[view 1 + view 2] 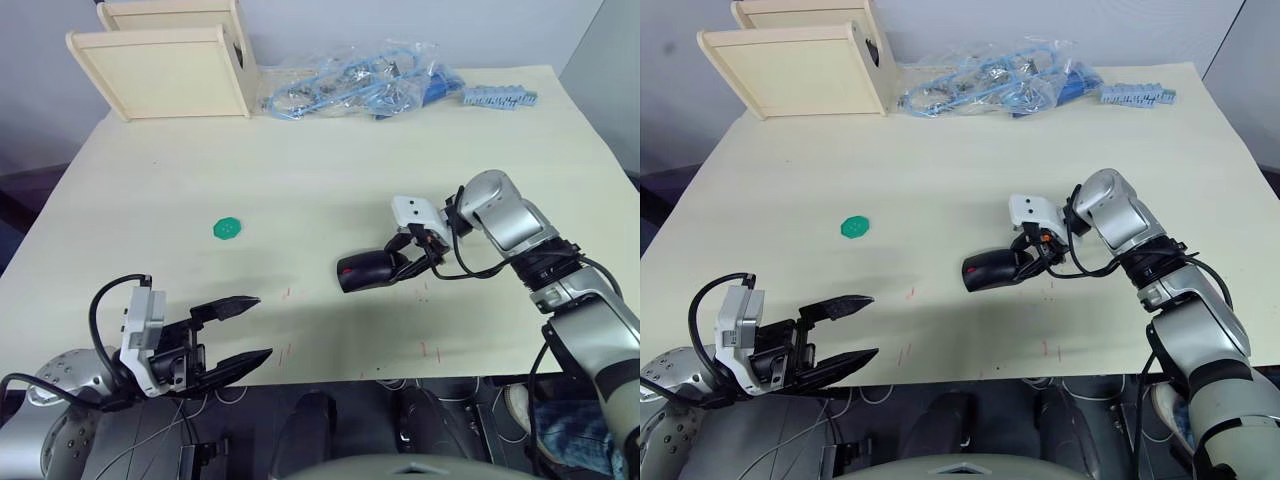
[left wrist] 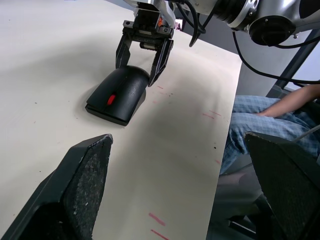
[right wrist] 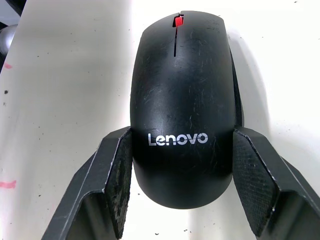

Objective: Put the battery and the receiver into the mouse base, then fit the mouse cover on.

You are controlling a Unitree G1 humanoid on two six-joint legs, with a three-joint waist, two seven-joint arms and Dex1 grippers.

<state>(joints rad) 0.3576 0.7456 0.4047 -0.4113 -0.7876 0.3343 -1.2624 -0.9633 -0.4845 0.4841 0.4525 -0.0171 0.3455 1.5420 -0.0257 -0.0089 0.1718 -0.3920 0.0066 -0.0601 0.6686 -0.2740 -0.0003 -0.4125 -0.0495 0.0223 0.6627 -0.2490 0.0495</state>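
Currently, mouse cover (image 3: 182, 115), fitted on mouse base (image 2: 102, 107) at counter (image 1: 320, 150) centre: rigid, glossy, light, likely slippery; right end effector (image 3: 182, 175) closed on its rear sides, six o'clock end; left end effector (image 1: 238, 332) open, empty.

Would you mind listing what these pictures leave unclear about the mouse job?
- Battery and receiver: the closed mouse hides its inside in every view.
- Right gripper: in the right wrist view, firmness of contact between pads and shell is unclear.
- Bagged items: too small in the head views.

Mouse base (image 3: 182, 115) interior under the mouse cover (image 2: 120, 90), unseen.
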